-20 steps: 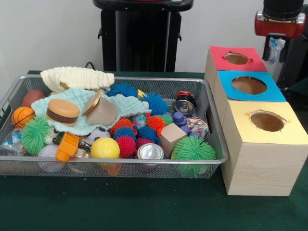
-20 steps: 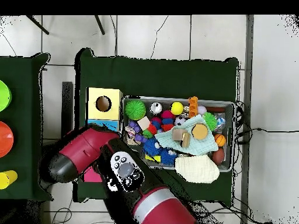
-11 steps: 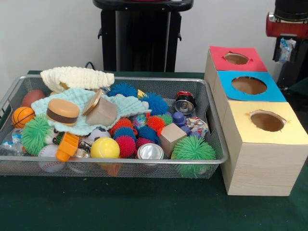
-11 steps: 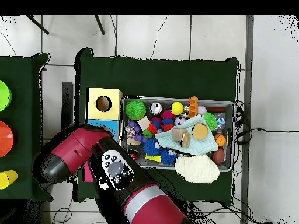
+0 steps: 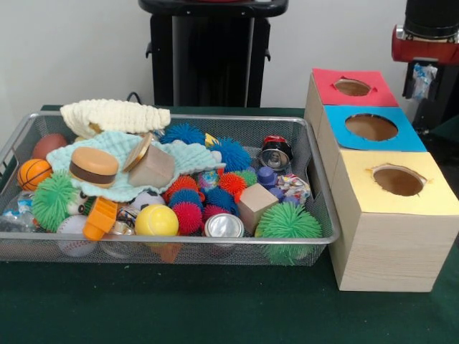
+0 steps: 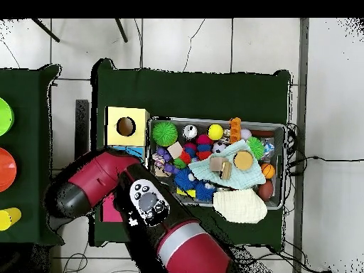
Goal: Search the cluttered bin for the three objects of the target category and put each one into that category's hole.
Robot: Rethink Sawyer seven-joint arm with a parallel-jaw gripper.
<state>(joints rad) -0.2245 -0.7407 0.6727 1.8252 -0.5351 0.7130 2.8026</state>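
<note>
The wire bin sits mid-table, crammed with spiky balls, cans and cloths. At its three o'clock stands the box with red, blue and yellow holes. The arm looms over the box; the claw is partly apart.

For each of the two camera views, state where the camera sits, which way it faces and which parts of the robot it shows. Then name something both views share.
Front view: sits low across the table, facing the wire bin and the row of three boxes; of the robot, a red and black part of the arm with the claw shows at top right, and the black stand at the back.
Overhead view: sits above the table, looking straight down; the red and black arm fills the lower left, covering part of the boxes.
Shared: the bin, the yellow-topped box and the toy burger.
</note>
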